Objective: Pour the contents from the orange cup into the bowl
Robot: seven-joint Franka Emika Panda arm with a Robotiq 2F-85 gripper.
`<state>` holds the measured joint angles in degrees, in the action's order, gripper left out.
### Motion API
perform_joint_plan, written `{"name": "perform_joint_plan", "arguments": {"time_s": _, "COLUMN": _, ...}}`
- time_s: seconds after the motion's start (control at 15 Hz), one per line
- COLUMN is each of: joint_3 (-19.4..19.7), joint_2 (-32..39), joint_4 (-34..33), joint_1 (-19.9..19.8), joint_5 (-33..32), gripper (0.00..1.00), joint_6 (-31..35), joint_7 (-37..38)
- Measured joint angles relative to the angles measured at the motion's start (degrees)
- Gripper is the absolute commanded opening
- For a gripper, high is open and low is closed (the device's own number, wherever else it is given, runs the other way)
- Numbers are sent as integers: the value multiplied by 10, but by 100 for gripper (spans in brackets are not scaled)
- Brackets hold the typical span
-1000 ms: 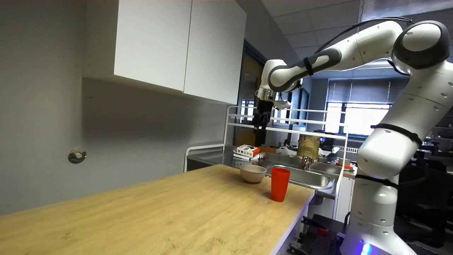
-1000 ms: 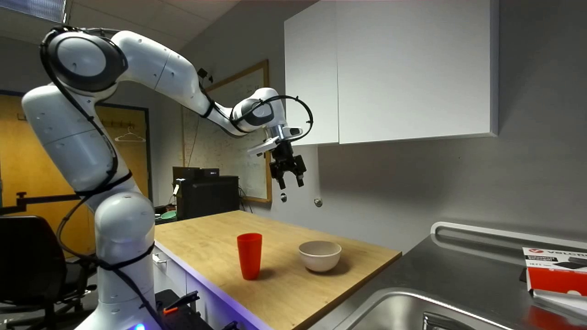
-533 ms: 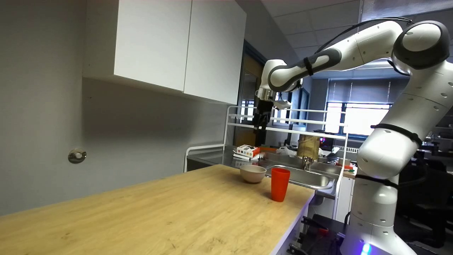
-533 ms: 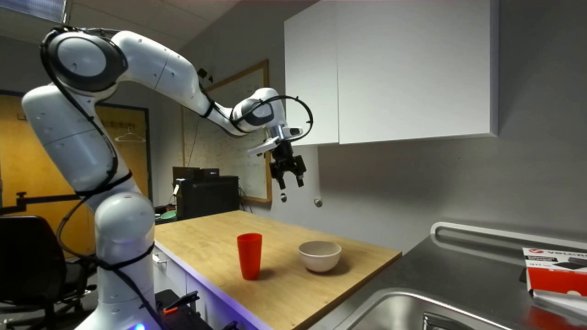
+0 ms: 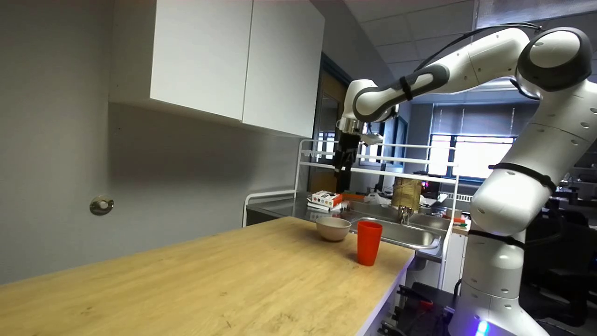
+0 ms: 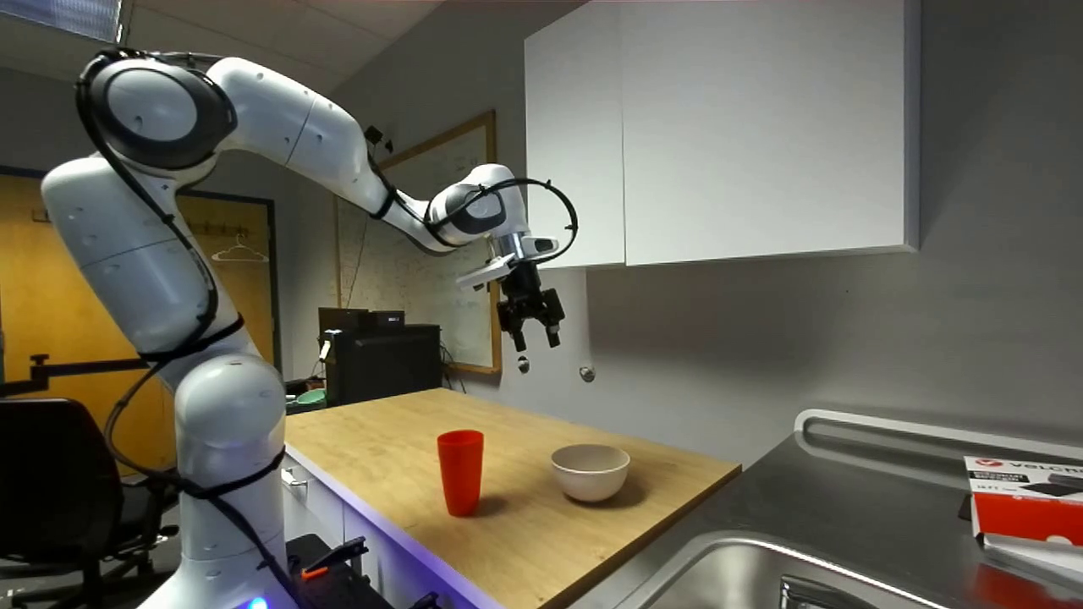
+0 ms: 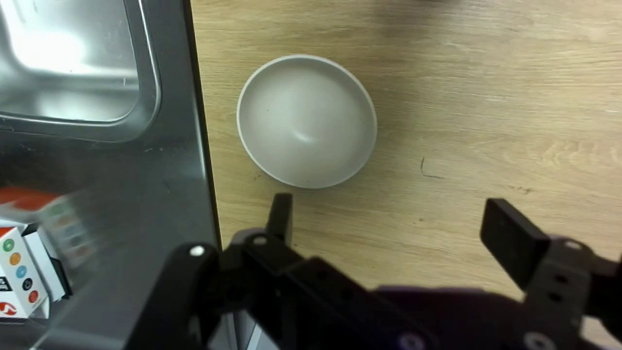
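The orange cup [image 5: 368,243] stands upright on the wooden counter near its front edge; it also shows in an exterior view [image 6: 461,474]. What is inside it is hidden. The pale bowl [image 6: 590,474] sits upright beside it, nearer the wall, and shows in an exterior view [image 5: 332,229]. In the wrist view I look down into the bowl [image 7: 307,121] and see nothing in it. The cup is out of the wrist view. My gripper [image 6: 536,343] hangs high above the counter, pointing down. In the wrist view [image 7: 388,206] its fingers are wide apart with nothing between them.
A white wall cabinet [image 6: 728,135] hangs above the counter at the wall side. A metal sink [image 5: 401,233] lies past the counter's end, with a white rack [image 5: 298,172] over it. Red-and-white boxes [image 6: 1028,507] lie on the dark surface [image 6: 812,499] by the sink.
The gripper has sunk by a very small amount between half a second ago and now. The cup and bowl have not moved.
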<state>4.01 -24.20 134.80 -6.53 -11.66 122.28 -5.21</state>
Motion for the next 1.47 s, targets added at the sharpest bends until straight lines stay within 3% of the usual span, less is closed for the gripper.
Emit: {"name": "perform_joint_plan", "arguments": {"time_s": 1.47, "joint_3": 2, "joint_2": 2, "joint_4": 89, "joint_1": 9, "joint_5": 29, "gripper": 100, "joint_6": -70, "joint_7": 0}}
